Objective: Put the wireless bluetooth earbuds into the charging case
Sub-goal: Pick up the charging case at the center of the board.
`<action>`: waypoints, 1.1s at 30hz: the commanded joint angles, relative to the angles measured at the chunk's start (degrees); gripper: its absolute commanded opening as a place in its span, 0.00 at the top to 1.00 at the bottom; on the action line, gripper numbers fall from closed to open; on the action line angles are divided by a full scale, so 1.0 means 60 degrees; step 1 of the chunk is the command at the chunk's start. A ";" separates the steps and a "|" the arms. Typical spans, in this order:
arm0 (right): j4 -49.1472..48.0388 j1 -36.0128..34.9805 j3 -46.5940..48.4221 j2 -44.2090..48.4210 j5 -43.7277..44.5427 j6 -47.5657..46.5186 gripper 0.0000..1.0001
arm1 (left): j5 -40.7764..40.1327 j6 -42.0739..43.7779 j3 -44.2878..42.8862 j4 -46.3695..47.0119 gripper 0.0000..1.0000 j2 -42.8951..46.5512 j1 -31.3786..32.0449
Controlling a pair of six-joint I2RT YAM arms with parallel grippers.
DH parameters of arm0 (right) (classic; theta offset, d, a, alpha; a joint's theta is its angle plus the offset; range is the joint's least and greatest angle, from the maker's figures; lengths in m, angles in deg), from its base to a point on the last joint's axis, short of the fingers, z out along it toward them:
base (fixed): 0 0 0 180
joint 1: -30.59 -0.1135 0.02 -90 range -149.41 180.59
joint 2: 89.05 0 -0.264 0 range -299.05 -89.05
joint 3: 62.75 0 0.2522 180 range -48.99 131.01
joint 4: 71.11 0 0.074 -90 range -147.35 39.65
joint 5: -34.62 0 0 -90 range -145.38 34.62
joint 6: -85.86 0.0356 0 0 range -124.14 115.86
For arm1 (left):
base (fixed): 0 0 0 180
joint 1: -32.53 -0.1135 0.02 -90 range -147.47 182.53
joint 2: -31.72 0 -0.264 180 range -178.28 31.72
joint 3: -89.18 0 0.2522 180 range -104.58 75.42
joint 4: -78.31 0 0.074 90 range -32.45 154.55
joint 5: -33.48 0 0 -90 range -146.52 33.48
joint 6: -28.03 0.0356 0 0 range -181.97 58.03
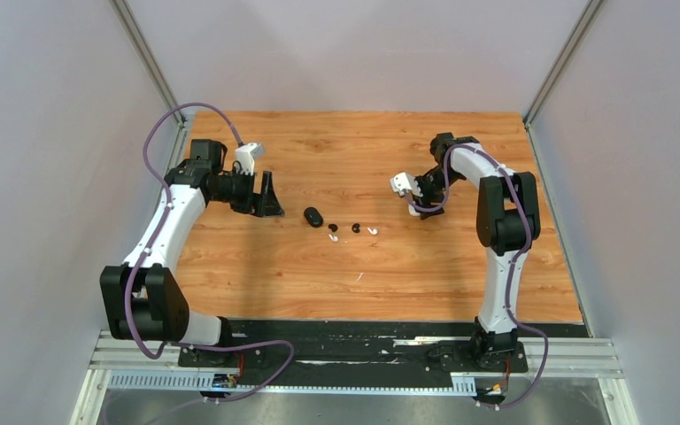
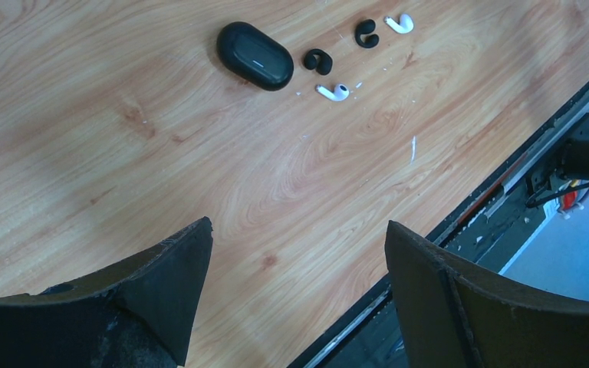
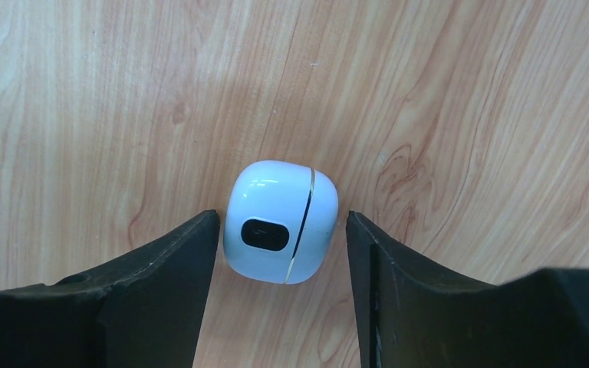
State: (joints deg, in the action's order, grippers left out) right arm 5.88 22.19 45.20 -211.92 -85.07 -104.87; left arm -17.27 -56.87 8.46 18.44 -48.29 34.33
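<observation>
1. The wooden table (image 1: 345, 150) filled the floor of the enclosure, with both arms bolted at its near edge.
2. The left arm (image 1: 164, 235) reached up the left side and bent inward. The right arm (image 1: 505, 239) rose on the right side and folded back toward the middle.
3. The left gripper (image 2: 299, 230) hung above the board with its jaws spread wide and only bare wood between them, so it was released and held nothing. The black case and the earbuds lay ahead of it, well apart.
4. The right gripper (image 3: 282, 215) was low over the white case (image 3: 272, 192), one finger on either side. Its jaws stood apart and were not clenched. A thin strip of wood showed between the case and the finger at the right of the wrist view. The other finger sat just beside the shell, and contact there could not be told.
5. The white case lay on the table with its lid shut, a fine seam running across it and a dark oval facing up.
6. The black case (image 2: 255, 55) lay shut near the table's middle, well apart from the white one.
7. The four earbuds lay loose on the wood just beside the black case — none in a case. One black earbud (image 2: 318, 60) was nearest it, with a white earbud (image 2: 333, 93) close by. The second black earbud (image 2: 366, 33) and the second white earbud (image 2: 399, 23) lay a little farther along.
</observation>
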 commanded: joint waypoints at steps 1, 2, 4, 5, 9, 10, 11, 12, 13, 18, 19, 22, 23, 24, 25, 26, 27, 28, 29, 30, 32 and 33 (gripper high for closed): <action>0.0162 0.0012 0.0370 -0.0120 0.0010 0.0148 0.39 | 0.0299 -0.0148 0.0039 0.0083 0.11 0.0360 0.0034; 0.0121 0.0022 0.0358 -0.0125 0.0056 0.0228 0.39 | 0.0307 -0.0162 0.0040 0.0090 0.11 0.0358 0.0028; 0.0010 0.0054 0.0366 -0.0104 0.0078 0.0496 0.39 | 0.0343 -0.0202 0.0034 0.0120 0.11 0.0336 0.0026; -0.0087 0.0090 0.0352 -0.0107 0.0052 0.0658 0.39 | 0.0351 -0.0245 0.0029 0.0150 0.11 0.0322 0.0023; -0.0680 0.0195 0.0184 -0.0023 -0.0062 0.1691 0.37 | 0.0244 -0.0567 0.0058 0.0308 0.11 0.0298 0.0042; -0.0801 0.0212 0.0084 0.0032 -0.0116 0.1834 0.38 | 0.0224 -0.0717 0.0079 0.0376 0.12 0.0298 0.0041; -0.0912 0.0239 -0.0053 0.0119 -0.0167 0.1933 0.39 | 0.0240 -0.0762 0.0089 0.0405 0.12 0.0279 0.0039; -0.1067 0.0241 -0.0237 0.0216 -0.0190 0.2037 0.40 | 0.0281 -0.0894 0.0101 0.0467 0.12 0.0245 0.0048; -0.1220 0.0250 -0.0440 0.0314 -0.0192 0.2118 0.41 | 0.0298 -0.0975 0.0108 0.0487 0.12 0.0227 0.0050; -0.1758 0.0246 -0.1348 0.0726 -0.0251 0.2396 0.55 | 0.0422 -0.1209 0.0054 0.0681 0.12 0.0069 0.0075; -0.1837 0.0240 -0.1465 0.0825 -0.0345 0.2477 0.58 | 0.0434 -0.1220 0.0040 0.0704 0.12 0.0044 0.0085; -0.2260 0.0208 -0.1741 0.1422 -0.0907 0.3055 0.65 | 0.0583 -0.1343 -0.0021 0.0882 0.12 -0.0047 0.0222; -0.2489 0.0160 -0.1814 0.1725 -0.1119 0.3384 0.67 | 0.0610 -0.1368 -0.0041 0.0929 0.12 -0.0065 0.0254; -0.2741 0.0105 -0.1887 0.2076 -0.1358 0.3767 0.69 | 0.0638 -0.1408 -0.0100 0.1026 0.12 -0.0090 0.0362; -0.3091 0.0023 -0.1979 0.2478 -0.1604 0.4277 0.71 | 0.0637 -0.1448 -0.0139 0.1096 0.12 -0.0101 0.0495; -0.3666 -0.0084 -0.2120 0.2941 -0.1832 0.4794 0.72 | 0.0659 -0.1471 -0.0264 0.1225 0.12 -0.0128 0.0573; -0.4132 -0.0219 -0.2264 0.3467 -0.1991 0.5344 0.73 | 0.0670 -0.1544 -0.0434 0.1353 0.12 -0.0142 0.0720; -0.4635 -0.0387 -0.2455 0.3923 -0.2067 0.5867 0.77 | 0.0667 -0.1586 -0.0540 0.1435 0.13 -0.0190 0.0810; -0.5161 -0.0597 -0.2716 0.4432 -0.2062 0.6372 0.81 | 0.0645 -0.1708 -0.0789 0.1589 0.13 -0.0253 0.0995; -0.5672 -0.0839 -0.2908 0.4893 -0.2010 0.6898 0.81 | 0.0641 -0.1792 -0.0916 0.1678 0.13 -0.0293 0.1109; -0.6649 -0.1338 -0.3337 0.5780 -0.1906 0.7713 0.80 | 0.0658 -0.2082 -0.1287 0.2089 0.13 -0.0403 0.1449; -0.7237 -0.1617 -0.3609 0.6133 -0.1826 0.8111 0.81 | 0.0723 -0.2349 -0.1510 0.2495 0.13 -0.0474 0.1667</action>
State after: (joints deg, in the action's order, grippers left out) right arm -21.14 17.99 27.04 -185.98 -92.17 -70.20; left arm -14.91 -66.51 5.44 25.06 -50.54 40.93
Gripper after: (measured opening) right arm 0.458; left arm 0.872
